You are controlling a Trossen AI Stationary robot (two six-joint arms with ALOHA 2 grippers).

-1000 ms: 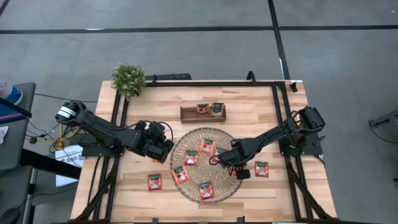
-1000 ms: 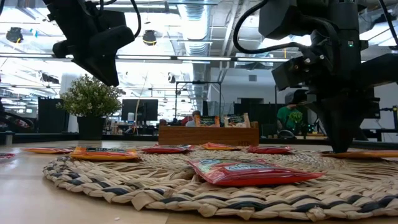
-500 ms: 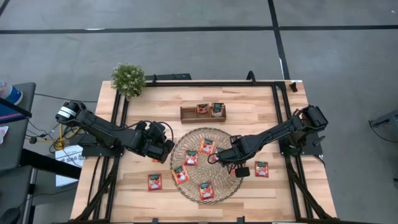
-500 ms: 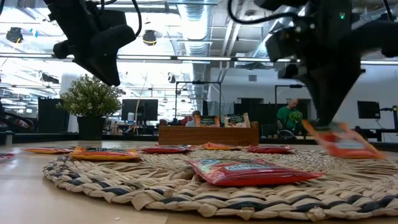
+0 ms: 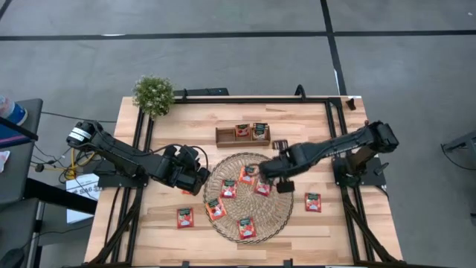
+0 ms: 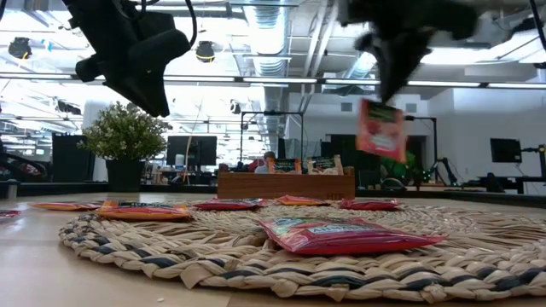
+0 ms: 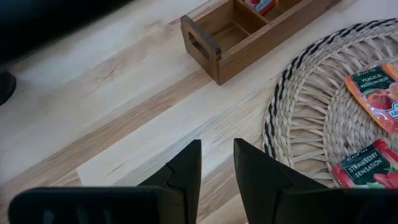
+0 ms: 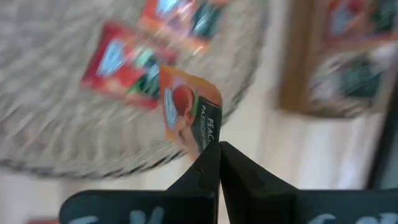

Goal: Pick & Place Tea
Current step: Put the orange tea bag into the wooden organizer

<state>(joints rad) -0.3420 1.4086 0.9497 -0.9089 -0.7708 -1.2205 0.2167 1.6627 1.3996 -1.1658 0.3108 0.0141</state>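
Several red-orange tea sachets [image 5: 228, 188] lie flat on the round woven mat [image 5: 271, 217]. Three more lie on the bare table, two [image 5: 184, 217] left of the mat and one [image 5: 312, 202] right of it. My right gripper [image 6: 394, 83] is above the mat, shut on an orange sachet [image 6: 381, 130]. My left gripper [image 5: 199, 179] hovers left of the mat, open, with only bare wood showing between its fingers [image 7: 186, 177]. The wooden tray [image 5: 223, 136] stands beyond the mat with sachets in two compartments. My right gripper pinches the orange sachet by its upper edge [image 8: 203, 144], between the free ends of its two fingers. The fingers come steeply from above. The sachet hangs below them, its lower edge [image 6: 380, 156] clear of the mat.
A potted plant [image 5: 153, 94] stands at the table's far left corner. The tray's left compartment [image 7: 229, 36] holds nothing. Black frame rails [image 5: 145, 126] run along the table's left, right and far sides. Bare wood lies between mat and tray.
My right gripper, shut throughout, has risen from the mat's right part and gone toward the tray, tipping away from straight down. The orange sachet came up with it: it lay flat on the mat, then dragged slanting, and now hangs clear.
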